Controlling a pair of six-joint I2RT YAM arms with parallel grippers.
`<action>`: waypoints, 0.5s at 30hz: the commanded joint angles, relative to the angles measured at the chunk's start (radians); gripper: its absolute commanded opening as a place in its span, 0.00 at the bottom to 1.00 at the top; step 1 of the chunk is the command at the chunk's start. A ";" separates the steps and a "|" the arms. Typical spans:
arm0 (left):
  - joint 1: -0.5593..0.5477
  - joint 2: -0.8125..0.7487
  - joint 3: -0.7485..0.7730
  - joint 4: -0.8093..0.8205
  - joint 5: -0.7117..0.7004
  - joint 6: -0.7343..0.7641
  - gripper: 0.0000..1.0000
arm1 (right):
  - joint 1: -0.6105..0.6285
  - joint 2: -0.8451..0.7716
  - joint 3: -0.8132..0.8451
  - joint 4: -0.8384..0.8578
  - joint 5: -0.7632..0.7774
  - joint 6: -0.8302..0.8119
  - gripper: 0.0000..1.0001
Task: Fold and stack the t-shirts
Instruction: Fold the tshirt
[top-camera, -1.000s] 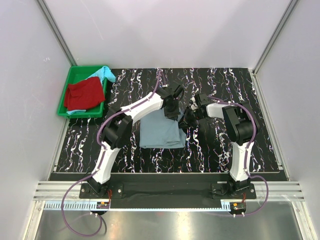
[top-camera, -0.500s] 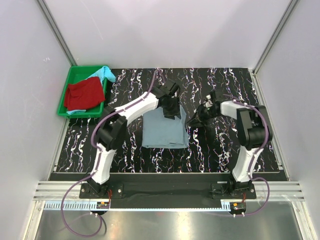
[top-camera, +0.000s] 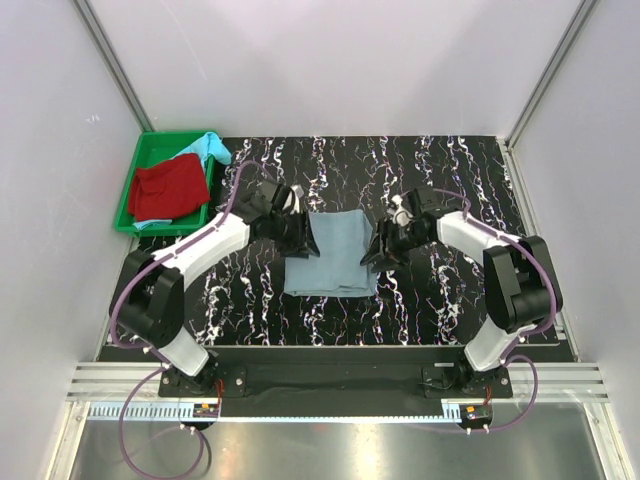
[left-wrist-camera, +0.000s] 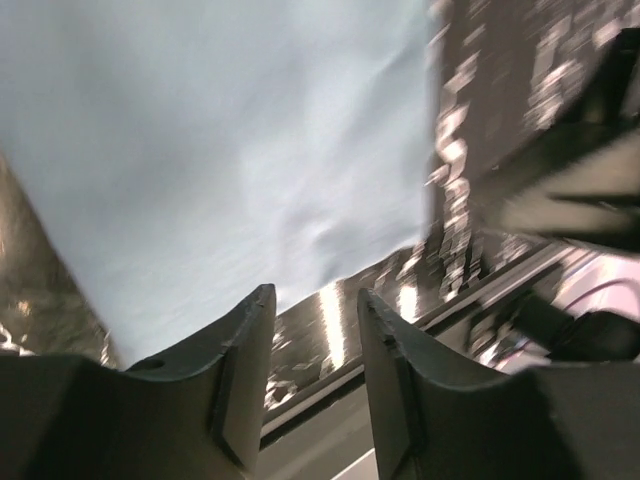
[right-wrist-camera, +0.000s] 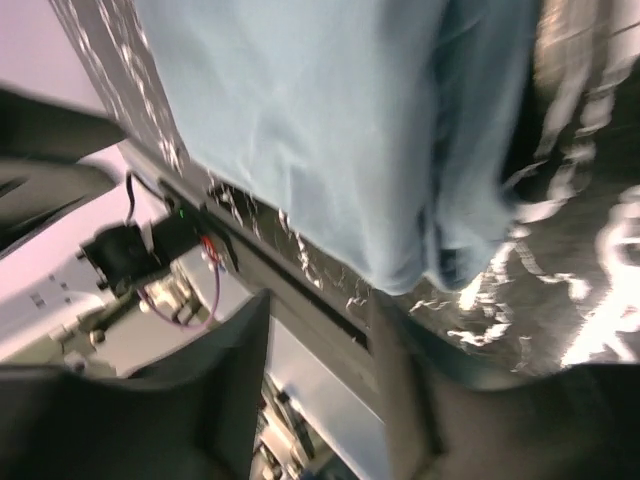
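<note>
Seems past the fold on the grey-blue t-shirt (top-camera: 330, 255), lying flat mid-table between left gripper (left-wrist-camera: 315, 305) and right gripper (right-wrist-camera: 322, 310), both parted and empty; next likely calls for fetching the red t-shirt (top-camera: 168, 187) from the green tray (top-camera: 148, 148).

folded shirt (top-camera: 330, 255) lies mid the table (top-camera: 450, 160); tray (top-camera: 165, 140) holding two more shirts (top-camera: 170, 187) sits far left

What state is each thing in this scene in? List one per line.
green tray: holds two shirts
grey-blue t-shirt: folded, lying flat
red t-shirt: bunched, in tray
turquoise t-shirt: beneath red one, spilling over rim
left gripper: open, empty
right gripper: open, empty
</note>
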 joint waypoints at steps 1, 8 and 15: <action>0.004 -0.040 -0.092 0.083 0.090 0.046 0.41 | 0.054 -0.030 -0.029 0.033 -0.049 0.021 0.46; 0.046 -0.040 -0.181 0.132 0.064 0.041 0.37 | 0.114 0.077 0.010 0.120 -0.080 0.105 0.29; 0.066 -0.009 -0.237 0.136 0.036 0.070 0.37 | 0.106 0.132 -0.062 0.128 -0.051 0.081 0.27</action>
